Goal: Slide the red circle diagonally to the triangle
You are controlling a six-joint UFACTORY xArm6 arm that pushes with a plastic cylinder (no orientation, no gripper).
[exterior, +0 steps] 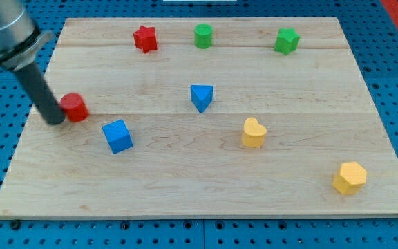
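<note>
The red circle (74, 107) lies near the board's left edge. My tip (54, 121) rests on the board right against the circle's left side. The blue triangle (201, 97) lies near the board's middle, to the right of the circle and slightly higher in the view. The rod rises from the tip up to the view's top left corner.
A blue cube (118, 135) lies just below and right of the red circle. A red star (145, 38), a green circle (203, 35) and a green star (287, 41) line the top. A yellow heart (253, 133) and a yellow hexagon (349, 178) lie at the right.
</note>
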